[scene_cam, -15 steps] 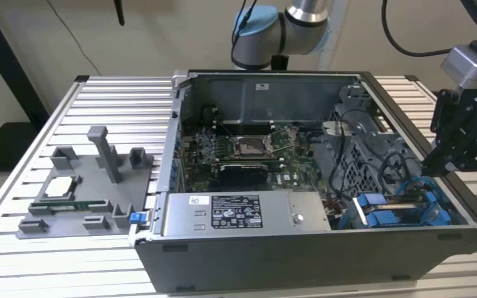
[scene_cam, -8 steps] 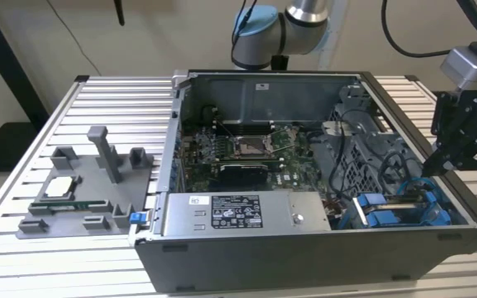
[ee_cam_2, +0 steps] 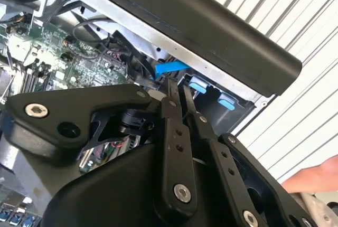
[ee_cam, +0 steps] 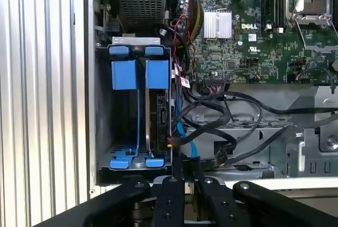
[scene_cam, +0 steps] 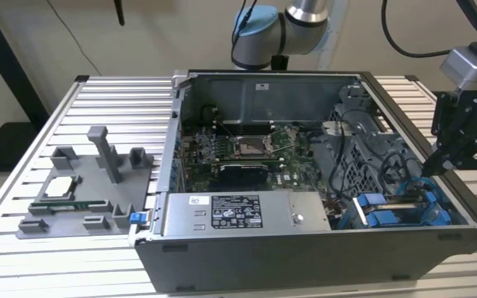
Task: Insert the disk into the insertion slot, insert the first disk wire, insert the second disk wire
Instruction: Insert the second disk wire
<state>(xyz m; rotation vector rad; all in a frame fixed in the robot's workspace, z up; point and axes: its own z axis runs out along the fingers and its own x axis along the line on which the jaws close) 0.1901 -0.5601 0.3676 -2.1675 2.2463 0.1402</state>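
The disk [ee_cam: 158, 116] stands on edge in the insertion slot [ee_cam: 101, 105], a grey bay with blue fittings at the case's corner [scene_cam: 391, 214]. An empty blue carrier [ee_cam: 124, 74] sits beside it. A black wire bundle [ee_cam: 206, 124] and a thin blue wire [ee_cam: 186, 143] run to the disk's edge. My gripper [scene_cam: 433, 167] hangs over the case's wall on the exterior view's right, above the bay. In both wrist views its fingers [ee_cam: 173, 185] lie pressed together, shut, with the tips [ee_cam_2: 179, 87] just beside the blue wire [ee_cam_2: 170, 68]. Whether they touch it is hidden.
The open computer case [scene_cam: 304, 261] lies on a slatted metal table [scene_cam: 114, 93]. Its motherboard [scene_cam: 247, 149] and labelled power supply [scene_cam: 238, 212] face up. A grey fixture [scene_cam: 81, 186] with small parts stands on the exterior view's left. A person's hand [ee_cam_2: 311, 177] shows near the table's edge.
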